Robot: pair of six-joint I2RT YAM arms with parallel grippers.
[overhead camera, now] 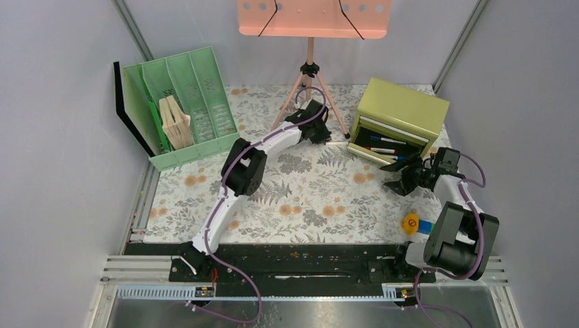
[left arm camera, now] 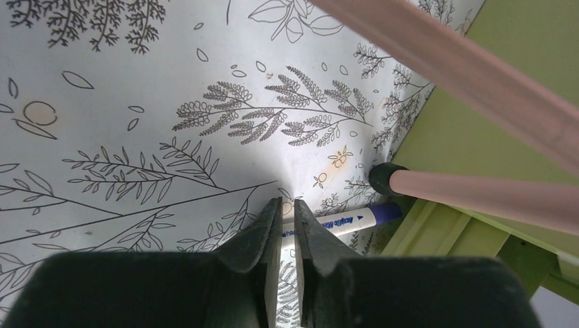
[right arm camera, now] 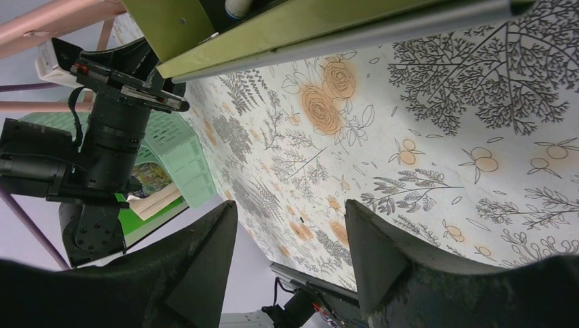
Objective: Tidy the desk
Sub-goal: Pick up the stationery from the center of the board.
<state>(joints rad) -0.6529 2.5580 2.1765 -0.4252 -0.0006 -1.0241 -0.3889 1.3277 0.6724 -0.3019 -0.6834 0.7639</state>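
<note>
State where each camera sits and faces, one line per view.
Top external: above, behind the bases, looking down on the desk; left arm and right arm show.
Left wrist: low, facing the desk; left gripper closed beside a marker.
Right wrist: low, looking across the desk; open right gripper.
Shared: green drawer unit in all three.

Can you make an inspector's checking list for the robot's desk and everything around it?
Surface: desk, flower print, no spills seen.
Job's things: white marker with a blue cap lies beside the green drawer box; its drawer is open, more markers inside.
Clutter: yellow round thing near the right arm's base; green file rack back left; pink music stand at the back.
Grippers: left gripper closed beside the marker's end; right gripper open, holding nothing.
Cables: purple cables run along both arms.
Surroundings: grey walls, black rail frame at the near edge.
</note>
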